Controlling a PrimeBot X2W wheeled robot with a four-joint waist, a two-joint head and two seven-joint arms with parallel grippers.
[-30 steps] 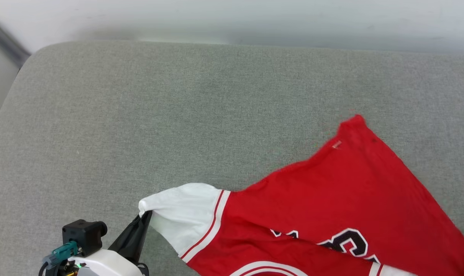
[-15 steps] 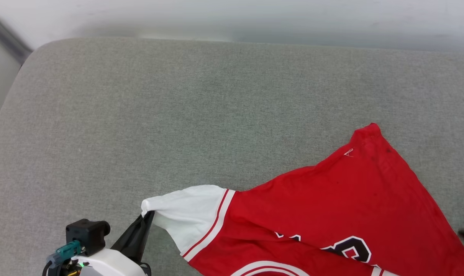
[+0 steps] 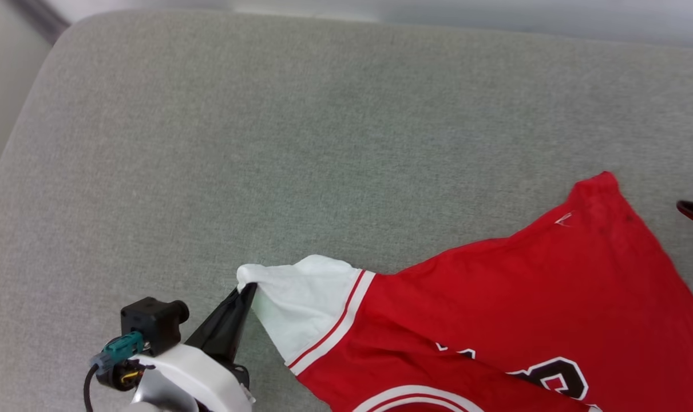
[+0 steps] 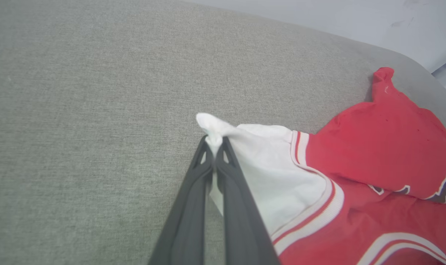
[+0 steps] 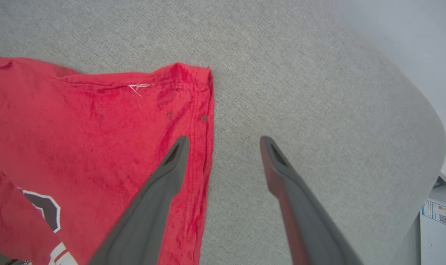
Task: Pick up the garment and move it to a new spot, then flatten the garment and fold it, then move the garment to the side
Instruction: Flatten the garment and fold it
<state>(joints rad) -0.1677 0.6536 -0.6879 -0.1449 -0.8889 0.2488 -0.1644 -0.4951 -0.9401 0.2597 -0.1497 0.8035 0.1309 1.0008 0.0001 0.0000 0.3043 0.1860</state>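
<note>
The right gripper [image 5: 224,140] has released the garment [image 3: 523,297], jaws now apart; left gripper [image 4: 215,140] jaws clamp its sleeve [image 4: 270,173].

garment [image 3: 495,320] on cushion [image 3: 266,143], lower right of head view | sleeve tip [image 3: 249,277] at lower centre, between left gripper [image 3: 246,290] fingertips | right gripper [image 5: 224,141] mid-frame in right wrist view, one finger over garment edge, other over cushion
</note>
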